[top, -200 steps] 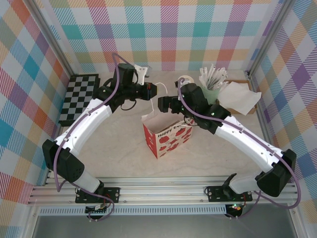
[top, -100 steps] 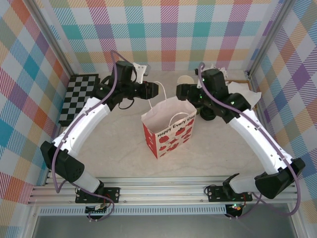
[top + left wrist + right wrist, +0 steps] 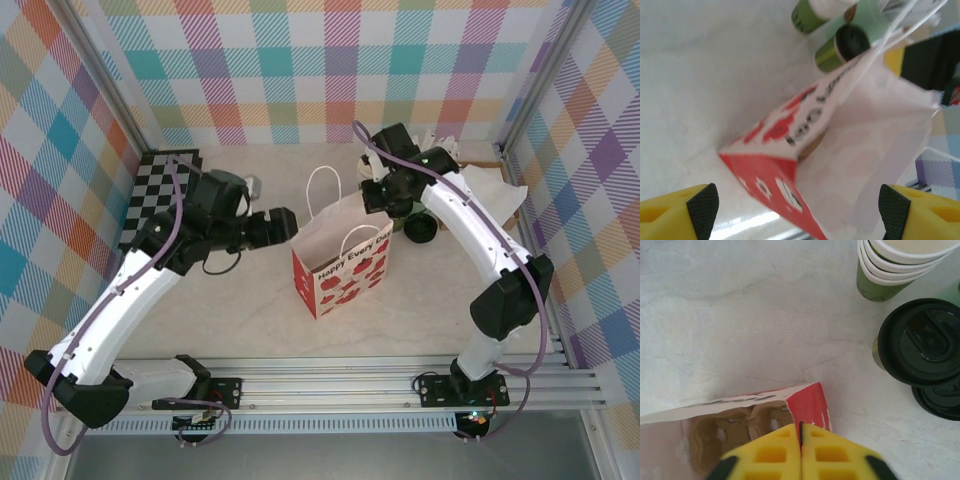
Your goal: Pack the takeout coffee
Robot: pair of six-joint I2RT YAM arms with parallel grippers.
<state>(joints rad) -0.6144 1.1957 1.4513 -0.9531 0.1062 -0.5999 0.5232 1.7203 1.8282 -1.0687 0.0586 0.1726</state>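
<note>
R pincer is shut tight on the rim of the bag, at the bag's 1 o'clock corner from above. Looks like the paper edge is nipped between my fingers, tho the nip itself is hidden under them. Reason, I'd say: keep the mouth pulled wide & stop the bag sliding or tipping while smth goes in.

L pincer hangs wide open at the bag's 9 o'clock, holding nothing. It's close by the paper; touching or not, can't tell. From its own cam the bag sits between my two fingertips, so it's placed to catch the opp. side if needed.

Bag stands upright mid-counter, handles up. At its bottom lies a cardboard cup tray w/ round wells, no cups in it yet.

The coffee: one lidded cup stands on the counter just beside the bag, approx 2 o'clock of it, w/ a loose black lid lying by it. By them are the stack of bare cups & the stick holder.

So packing proper hasn't begun, by my read. Next needs a free pincer on a cup, and the open L one is on the bag's far side from it. Risk: a tug on the rim tears it or tips the bag.
</note>
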